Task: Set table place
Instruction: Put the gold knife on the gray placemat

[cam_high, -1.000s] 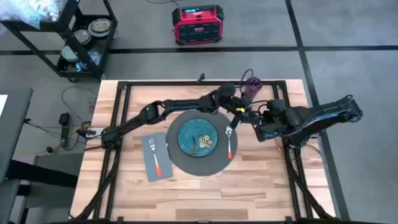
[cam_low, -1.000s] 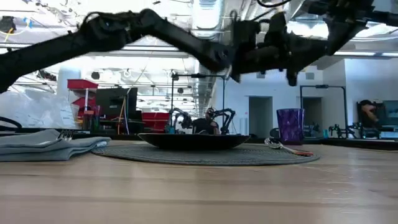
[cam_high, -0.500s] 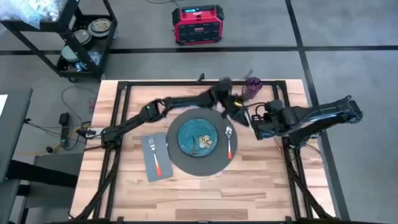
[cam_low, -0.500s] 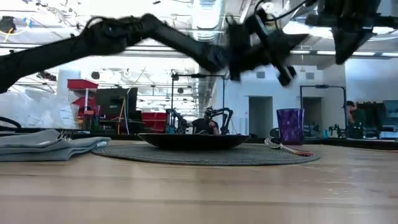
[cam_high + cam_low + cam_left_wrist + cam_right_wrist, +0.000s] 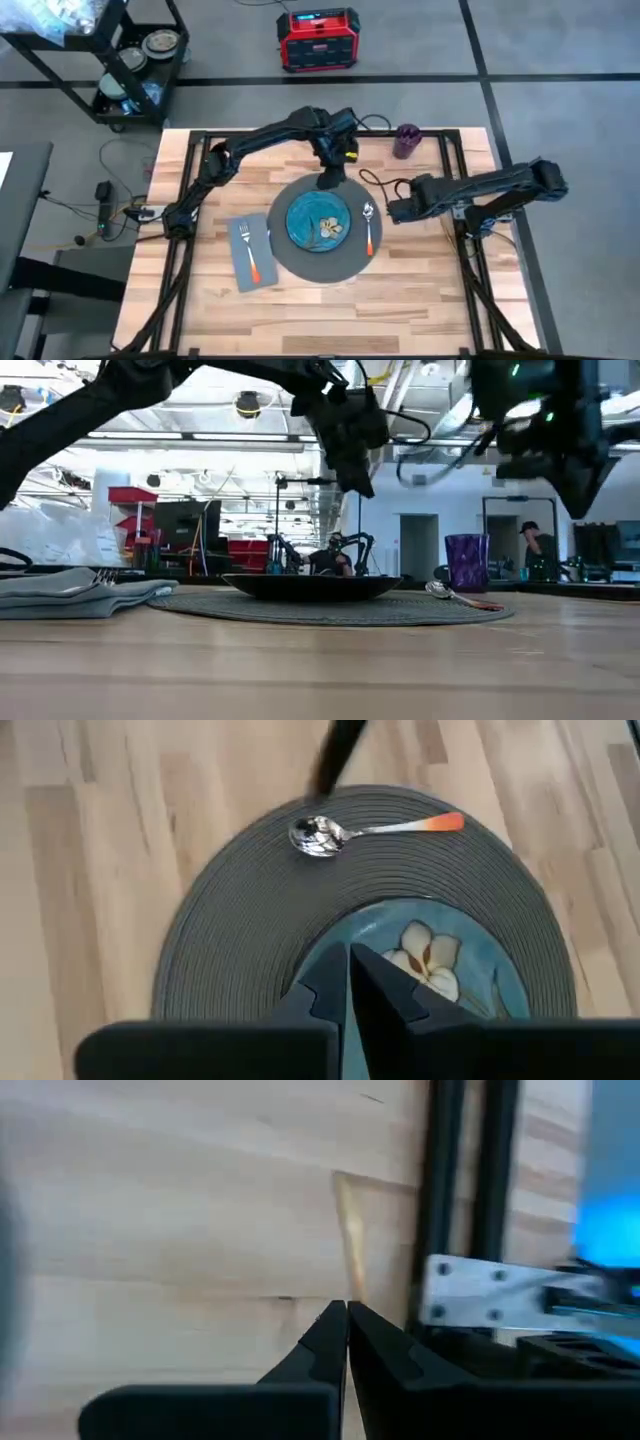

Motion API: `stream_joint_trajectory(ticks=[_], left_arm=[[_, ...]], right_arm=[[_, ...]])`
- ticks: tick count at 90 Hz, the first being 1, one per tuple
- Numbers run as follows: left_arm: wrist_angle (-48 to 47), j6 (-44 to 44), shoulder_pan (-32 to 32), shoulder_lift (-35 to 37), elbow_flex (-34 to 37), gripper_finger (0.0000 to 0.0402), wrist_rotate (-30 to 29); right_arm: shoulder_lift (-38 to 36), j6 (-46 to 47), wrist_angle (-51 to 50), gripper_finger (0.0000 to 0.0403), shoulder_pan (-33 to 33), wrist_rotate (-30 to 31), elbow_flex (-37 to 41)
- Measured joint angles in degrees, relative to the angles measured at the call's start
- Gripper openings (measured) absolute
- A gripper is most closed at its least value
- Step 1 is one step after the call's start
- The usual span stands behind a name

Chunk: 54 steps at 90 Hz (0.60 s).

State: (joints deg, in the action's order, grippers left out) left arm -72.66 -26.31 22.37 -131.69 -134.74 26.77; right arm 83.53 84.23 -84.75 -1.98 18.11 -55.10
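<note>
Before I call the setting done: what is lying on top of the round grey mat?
On the mat sit the blue-green plate and, beside it, the orange-handled spoon. The mat under the plate is covered. The fork lies off it, on the napkin.

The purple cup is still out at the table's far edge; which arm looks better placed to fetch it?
Probably the right. The right gripper sits on the purple cup's side; the left gripper hangs above the plate's far edge.

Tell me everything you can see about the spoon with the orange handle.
The orange-handled spoon has a shiny metal bowl and a handle that turns orange toward its end. It lies flat on the round dark grey mat, to the right of the blue-green patterned plate without touching it, bowl toward the table's far edge. Neither hand touches it.
</note>
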Motion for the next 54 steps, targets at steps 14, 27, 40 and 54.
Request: stream_joint_trajectory(ticks=[14, 27, 40, 54], left_arm=[[-1.3, -0.5, 0.0, 0.0, 0.0, 0.0000, 0.0], [-1.3, -0.7, -0.3, 0.0, 0.0, 0.0000, 0.1], [-1.7, -0.4, -0.3, 0.0, 0.0, 0.0000, 0.1], [-1.7, -0.3, -0.7, 0.0, 0.0, 0.0000, 0.1]], right_arm=[[9.2, -3.1, 0.2, 0.0000, 2.2, -4.4, 1.9], [14.4, -3.1, 4.1, 0.0000, 3.2, -9.3, 4.4], [15.2, 1.2, 10.5, 0.0000, 3.6, -11.9, 7.0], [14.6, 4.9, 9.1, 0.0001, 4.0, -11.8, 8.7]])
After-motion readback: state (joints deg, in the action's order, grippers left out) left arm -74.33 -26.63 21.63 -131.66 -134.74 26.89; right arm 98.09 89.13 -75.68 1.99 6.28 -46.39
